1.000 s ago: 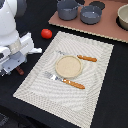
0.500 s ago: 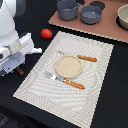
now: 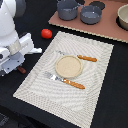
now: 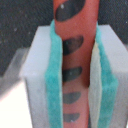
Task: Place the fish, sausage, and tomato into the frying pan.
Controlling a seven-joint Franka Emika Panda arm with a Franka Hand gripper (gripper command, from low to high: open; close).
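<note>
In the wrist view my gripper (image 4: 75, 75) has its teal pads (image 4: 52, 85) pressed on both sides of the sausage (image 4: 75, 55), a reddish stick with dark marks. In the exterior view the gripper (image 3: 20, 67) is low over the black table at the exterior view's left, with the sausage's dark end (image 3: 22, 70) showing under it. The red tomato (image 3: 46, 33) lies on the table behind the gripper. The blue-grey frying pan (image 3: 91, 15) stands on the brown board at the back. I cannot make out the fish.
A striped placemat (image 3: 95, 75) holds a round beige plate (image 3: 68, 66), an orange-handled fork (image 3: 65, 81) and knife (image 3: 82, 57). A taller grey pot (image 3: 67, 9) stands beside the pan, and a beige bowl (image 3: 123, 17) at the far right.
</note>
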